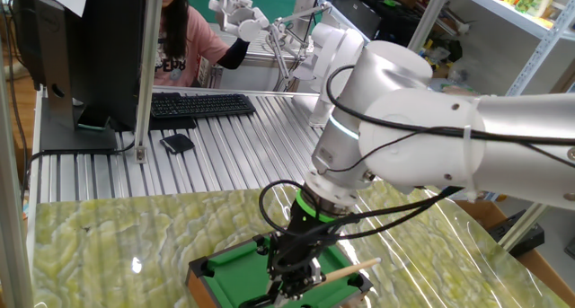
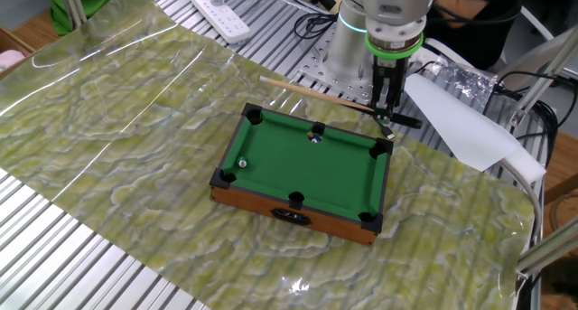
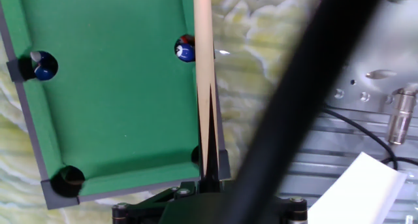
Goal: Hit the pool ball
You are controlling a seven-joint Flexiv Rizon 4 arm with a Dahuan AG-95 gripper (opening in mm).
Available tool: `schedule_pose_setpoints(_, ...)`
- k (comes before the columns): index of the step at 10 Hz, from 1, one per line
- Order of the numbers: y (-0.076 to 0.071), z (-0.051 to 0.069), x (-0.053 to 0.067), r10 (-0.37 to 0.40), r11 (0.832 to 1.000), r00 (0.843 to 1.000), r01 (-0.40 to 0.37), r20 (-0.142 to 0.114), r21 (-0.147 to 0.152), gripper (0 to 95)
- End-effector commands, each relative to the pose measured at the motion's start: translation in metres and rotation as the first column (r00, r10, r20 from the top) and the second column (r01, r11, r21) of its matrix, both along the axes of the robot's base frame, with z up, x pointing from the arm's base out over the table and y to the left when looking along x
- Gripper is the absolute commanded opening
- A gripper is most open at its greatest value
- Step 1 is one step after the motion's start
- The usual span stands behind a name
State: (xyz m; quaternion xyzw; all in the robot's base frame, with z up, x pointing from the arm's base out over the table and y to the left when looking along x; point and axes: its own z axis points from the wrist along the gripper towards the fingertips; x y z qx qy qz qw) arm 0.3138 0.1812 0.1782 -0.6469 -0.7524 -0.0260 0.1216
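so the end effector (image 3: 208,186) is clamped on the butt of the cue (image 3: 203,67) at the bottom middle of the hand view. Cue's long axis runs straight up the frame along the right rail of the mini pool table (image 3: 117,119), tip is out of shot past the top edge

pool ball (image 3: 185,51) looks blue/white tbh. It's at the side pocket, upper middle of the frame, just left of the shaft and maybe touching, can't tell. So it's beside the cue, not in front of the tip

2nd ball (image 3: 43,65) is in the pocket at upper left, well apart

imo the hit needs the cue pulled back or swept left, bc pushing fwd looks like it'd slide past
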Motion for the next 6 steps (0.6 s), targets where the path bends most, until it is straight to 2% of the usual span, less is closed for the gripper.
schedule_pose_setpoints(1, -0.0013, -0.0012, 0.0006, 0.002, 1.0, 1.0, -0.002, 0.003, -0.003, 0.0)
schedule_pose_setpoints(3, -0.0029, -0.0049, 0.0034, 0.005, 1.0, 1.0, -0.005, 0.005, -0.01, 0.0)
schedule_pose_setpoints(6, -0.0019, -0.0086, 0.0055, 0.01, 0.999, 1.0, -0.01, 0.015, -0.036, 0.0)
